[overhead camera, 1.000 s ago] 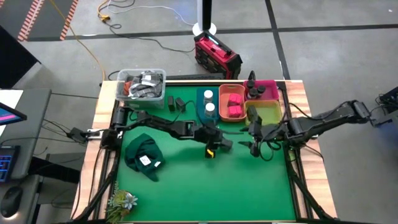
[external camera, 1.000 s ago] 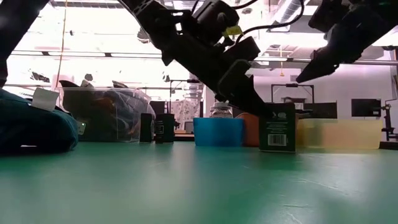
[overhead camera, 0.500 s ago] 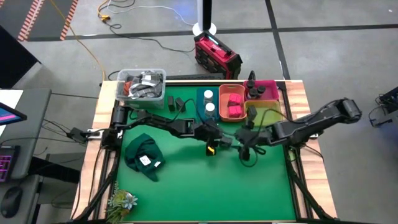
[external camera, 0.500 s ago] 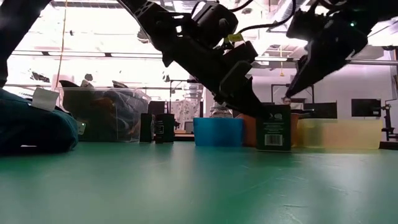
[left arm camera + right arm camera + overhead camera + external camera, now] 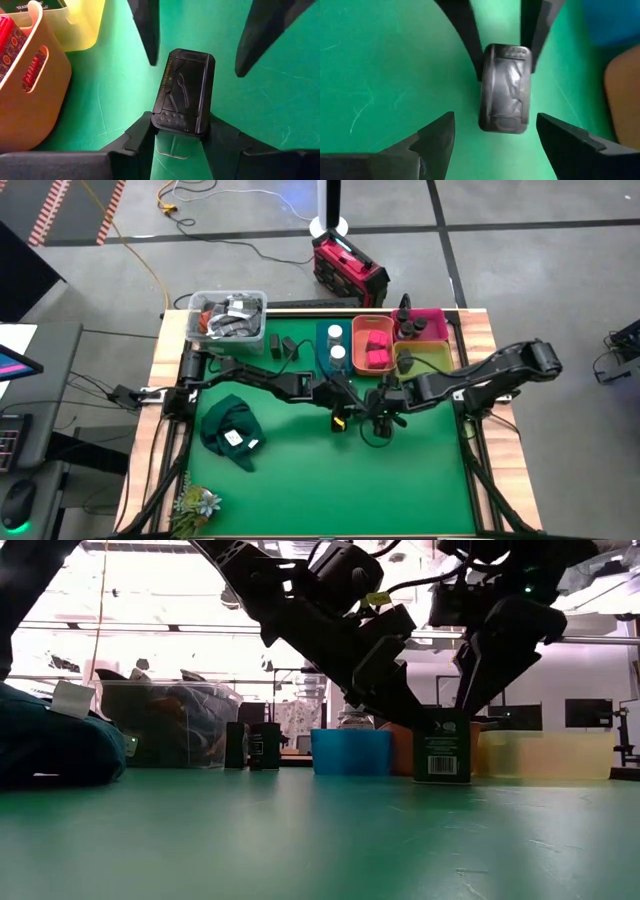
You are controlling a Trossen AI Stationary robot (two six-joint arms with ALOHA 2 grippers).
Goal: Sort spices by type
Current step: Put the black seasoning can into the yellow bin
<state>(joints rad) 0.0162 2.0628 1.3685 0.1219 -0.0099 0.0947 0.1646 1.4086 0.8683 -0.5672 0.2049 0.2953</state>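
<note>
A dark grey rectangular tin (image 5: 442, 745) stands upright on the green mat near the table's middle; its lid (image 5: 185, 90) shows in both wrist views (image 5: 505, 90). My left gripper (image 5: 182, 129) reaches in from the table's left (image 5: 350, 404) and is shut on the tin. My right gripper (image 5: 495, 120) hovers above the tin (image 5: 495, 650), open, with one finger on each side of it and not touching. Two more tins (image 5: 283, 346) stand on the mat near the far edge. My left gripper pinches the tin between its two fingers (image 5: 142, 135), one on each long side, at the end of the lid (image 5: 177, 122) nearest the wrist. The fingers come slanting down from the table's left (image 5: 385, 680). The tin stands upright with its base on the mat (image 5: 442, 778).
Four bins stand along the far edge: blue with white-capped jars (image 5: 333, 345), orange with red-pink boxes (image 5: 374, 346), pink with dark round jars (image 5: 420, 326), yellow (image 5: 428, 360). A clear tub (image 5: 228, 315), a dark green cloth (image 5: 230, 430) and a small plant (image 5: 195, 502) lie on the left.
My right gripper has moved toward the table's left and downward, from beside the yellow bin to just over the tin, its open fingers now on either side of the tin. The tin and my left gripper have stayed where they were.
</note>
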